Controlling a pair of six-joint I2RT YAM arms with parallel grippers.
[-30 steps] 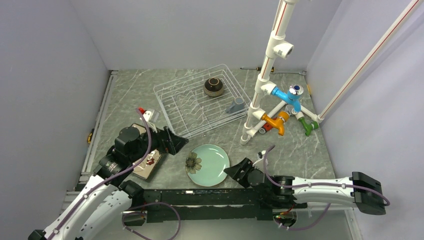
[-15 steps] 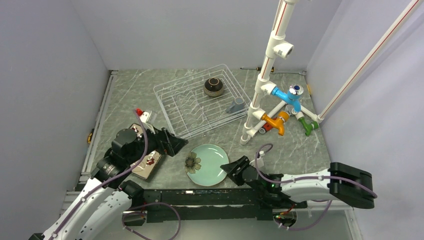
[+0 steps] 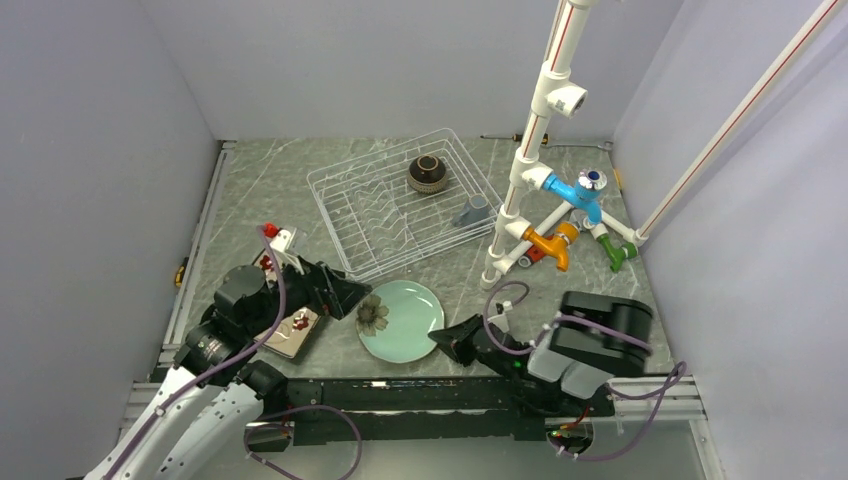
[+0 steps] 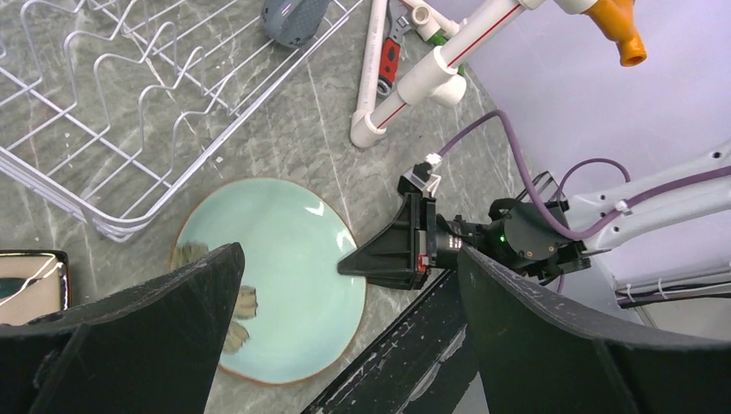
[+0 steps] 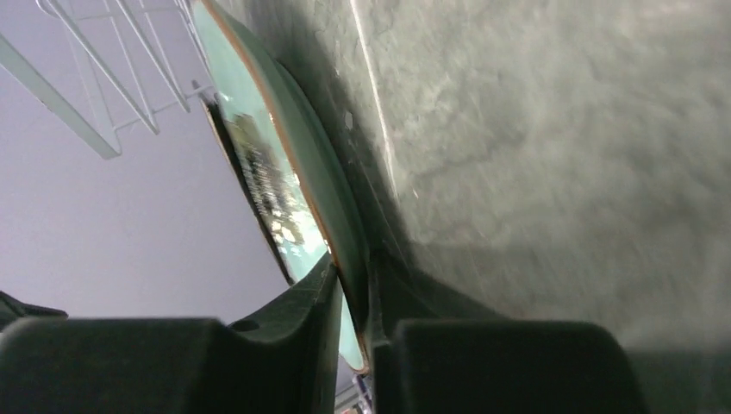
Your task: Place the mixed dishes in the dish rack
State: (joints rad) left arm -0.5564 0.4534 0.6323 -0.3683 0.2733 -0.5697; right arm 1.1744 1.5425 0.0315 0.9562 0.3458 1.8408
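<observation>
Desk: Status on the load, pls?
Op: I'm counting 2 of 5 in the rack (image 3: pixel 345 195): brown bowl (image 3: pixel 427 173) sitting at the far end, grey mug (image 3: pixel 472 211) at the right side. No plates in it.
Desk: Left to do?
Op: Item 3, round plate (image 3: pixel 402 318), is lying on the table (image 3: pixel 580 300) just in front of the rack's near edge. Item 4, square plate (image 3: pixel 298 325) w/ red flowers, is lying partly under the left arm. Item 5, the teal square one, I'm not finding in any view.
Desk: Grippers?
Op: Right gripper (image 3: pixel 440 342) is pinching the round plate's right rim, jaws nearly together w/ the edge between them. Can't tell if that rim is off the table. Left gripper (image 3: pixel 350 293) is hovering near the plate's left edge, jaws spread wide, holding nothing.
Desk: Plate cond.?
Op: Pale green, glossy, thin brown edge, dark flower mark at left. Shallow; I'm judging it slippery, so the pinch is needing care.
</observation>
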